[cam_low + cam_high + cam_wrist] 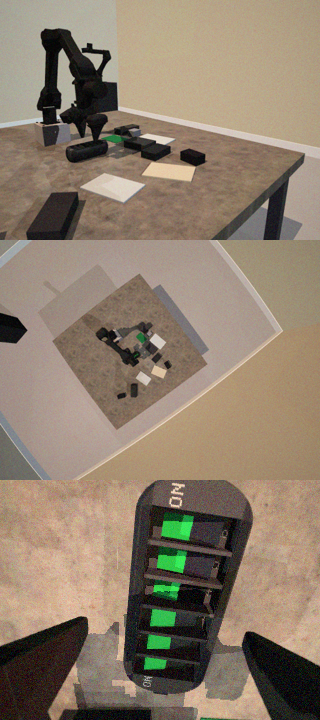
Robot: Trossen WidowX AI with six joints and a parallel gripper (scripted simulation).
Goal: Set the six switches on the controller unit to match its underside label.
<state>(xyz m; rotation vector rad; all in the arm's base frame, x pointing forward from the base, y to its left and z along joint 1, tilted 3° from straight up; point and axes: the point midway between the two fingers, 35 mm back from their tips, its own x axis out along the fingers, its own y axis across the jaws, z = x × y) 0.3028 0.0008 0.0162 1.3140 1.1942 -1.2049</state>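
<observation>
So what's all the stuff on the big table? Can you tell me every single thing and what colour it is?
Controller unit: one, dark grey, six switches with green ends, lying on the bench under the tool.
Flat green plate: one, behind the unit.
Flat white plates: two, one near the front, one at the back.
Flat cream plate: one, mid-bench.
Black boxes: three grouped right of the unit, two at the front edge.
Small dark parts: a cluster at the back; number unclear.
Bench: one, mottled brown.
Robot arm: one, black, on a grey base.
Tool: one, open, holding nothing, above the unit.
</observation>
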